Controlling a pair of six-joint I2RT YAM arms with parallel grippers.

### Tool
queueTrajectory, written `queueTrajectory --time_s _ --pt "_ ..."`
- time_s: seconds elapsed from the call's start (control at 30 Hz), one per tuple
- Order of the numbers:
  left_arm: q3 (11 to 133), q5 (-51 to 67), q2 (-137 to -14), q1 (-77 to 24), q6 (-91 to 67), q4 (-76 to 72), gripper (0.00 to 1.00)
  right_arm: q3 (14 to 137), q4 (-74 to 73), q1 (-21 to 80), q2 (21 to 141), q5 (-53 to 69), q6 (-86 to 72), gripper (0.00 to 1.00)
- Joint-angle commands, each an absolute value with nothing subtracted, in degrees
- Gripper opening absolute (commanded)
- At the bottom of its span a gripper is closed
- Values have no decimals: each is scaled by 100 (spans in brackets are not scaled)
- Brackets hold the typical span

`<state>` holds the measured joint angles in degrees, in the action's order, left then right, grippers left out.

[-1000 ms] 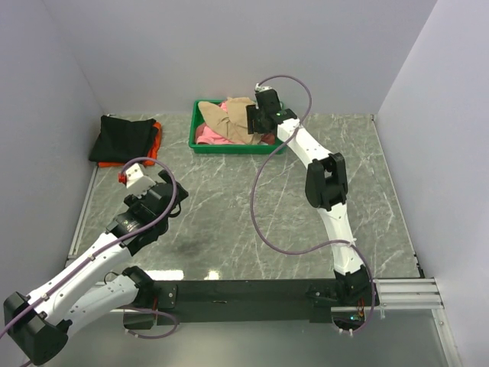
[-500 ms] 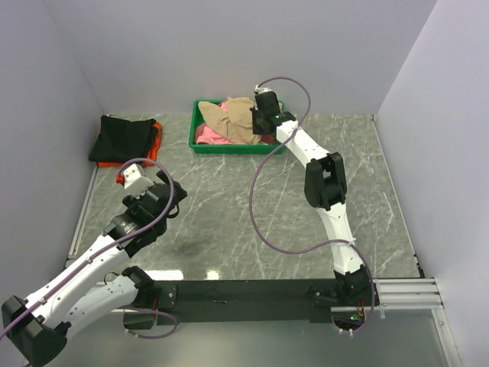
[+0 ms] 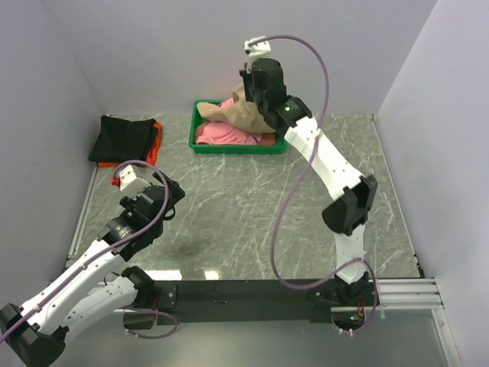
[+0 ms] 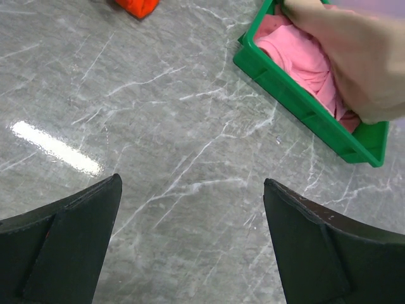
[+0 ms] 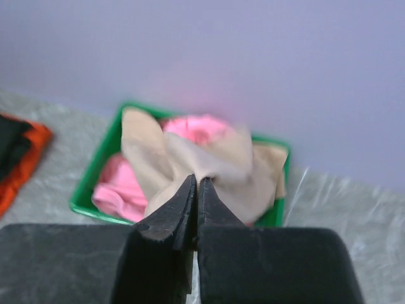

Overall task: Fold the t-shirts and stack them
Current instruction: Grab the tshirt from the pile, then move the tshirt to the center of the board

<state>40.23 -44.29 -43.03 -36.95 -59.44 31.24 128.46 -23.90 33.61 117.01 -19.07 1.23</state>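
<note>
The grey marbled table (image 3: pixel 252 206) carries a green tray (image 3: pixel 229 147) at its far edge and, at the far left, a black shirt (image 3: pixel 122 138) stacked on an orange shirt (image 3: pixel 156 131).

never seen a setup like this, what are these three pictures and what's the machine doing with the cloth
These are two robot arms bolted at the near edge of a marble-look table, each ending in a two-finger gripper. One picture looks down from above and behind; the other two come from small cameras on each wrist.

At the back sits a green tray with pink t-shirts in it. The right gripper is pinched shut on a tan t-shirt, which hangs from it above the tray. The left gripper is wide open, holding nothing, over bare table. At the far left lies a folded black t-shirt on top of an orange one.
</note>
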Motion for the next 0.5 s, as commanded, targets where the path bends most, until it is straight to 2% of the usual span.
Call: queueTrajectory --time_s 0.0,0.17,0.37,0.47 --pt "4069 -4491 -4096 -3665 -5976 3329 99 13095 -1565 3831 10978 -3145 1062 0" --pt "4061 -4413 -3771 -3674 -6196 3428 99 13553 -1459 4508 10435 -3235 1230 0" --pt "4192 -4377 -3630 -3674 -6433 3805 99 13350 -1160 5307 9476 -2971 1451 0" --pt "4210 -4220 -3568 -3674 -6434 3814 99 13264 -1309 5370 9099 -2795 1162 0"
